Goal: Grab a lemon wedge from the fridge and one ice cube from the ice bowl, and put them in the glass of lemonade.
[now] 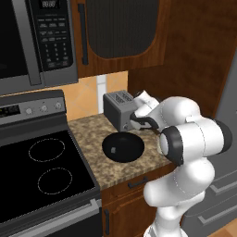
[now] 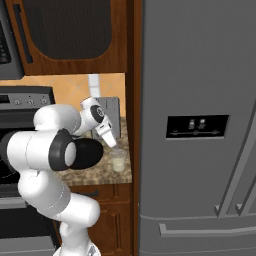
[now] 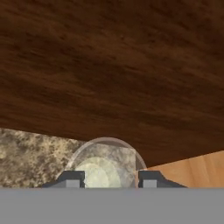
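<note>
Hand [image 3: 106, 178] poised directly above the glass of lemonade [image 3: 105, 164], fingers slightly spread to either side of its rim with nothing visible between them. The glass stands upright, mouth upward, on the speckled surface [image 2: 107, 175] beside the black bowl [image 1: 123, 147], just left of the fridge [image 2: 200, 125].

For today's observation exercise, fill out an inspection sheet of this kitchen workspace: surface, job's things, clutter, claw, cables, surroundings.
Surface: speckled granite counter between stove and fridge.
Job's things: glass of lemonade near the counter's front edge beside the fridge, whose doors are shut; black ice bowl left of the glass; no lemon wedge seen.
Clutter: grey toaster behind the bowl.
Claw: claw above the glass, fingers apart, nothing between them.
Cables: nothing seen.
Surroundings: stove, microwave, wooden cabinets.
</note>
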